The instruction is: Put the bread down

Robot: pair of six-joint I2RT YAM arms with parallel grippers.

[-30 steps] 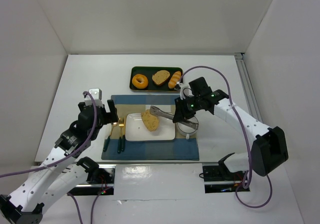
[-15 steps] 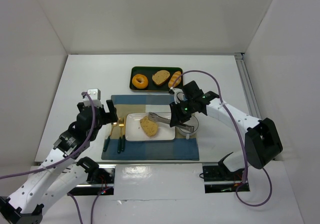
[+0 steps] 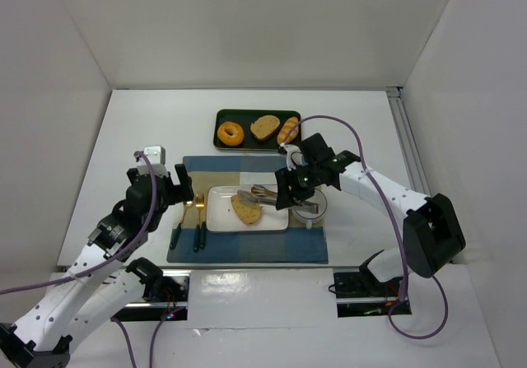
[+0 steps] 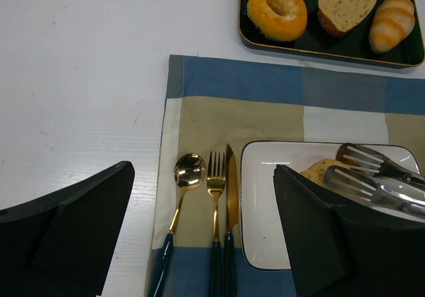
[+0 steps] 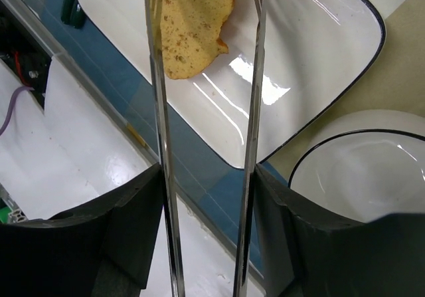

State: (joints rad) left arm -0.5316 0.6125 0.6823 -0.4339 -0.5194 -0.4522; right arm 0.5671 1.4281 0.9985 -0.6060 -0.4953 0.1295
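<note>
The bread (image 3: 245, 209) is a tan speckled oval slice lying flat on the white rectangular plate (image 3: 219, 221). In the right wrist view the bread (image 5: 192, 21) lies between and below the tips of the metal tongs (image 5: 254, 111). My right gripper (image 3: 298, 198) is easing open on the tongs (image 3: 268, 196), whose arms stand spread apart over the plate (image 5: 312, 64). The fingers (image 5: 133, 224) press the tong arms from outside. My left gripper (image 3: 184, 188) is open and empty above the cutlery; in its own view (image 4: 202, 177) the bread (image 4: 320, 171) is half hidden behind a finger.
A black tray (image 3: 256, 144) at the back holds a doughnut (image 3: 230, 132), a rounder slice (image 3: 265, 126) and a roll (image 3: 288, 129). A spoon (image 4: 187, 172), fork (image 4: 216, 177) and knife (image 4: 231, 184) lie on the checked placemat (image 3: 247, 249). A white bowl (image 5: 358, 164) stands right of the plate.
The bread, held tilted in the tongs above the plate a second ago, now lies flat on the plate. The right arm moved down and the tong arms have spread apart. Left arm unchanged.
</note>
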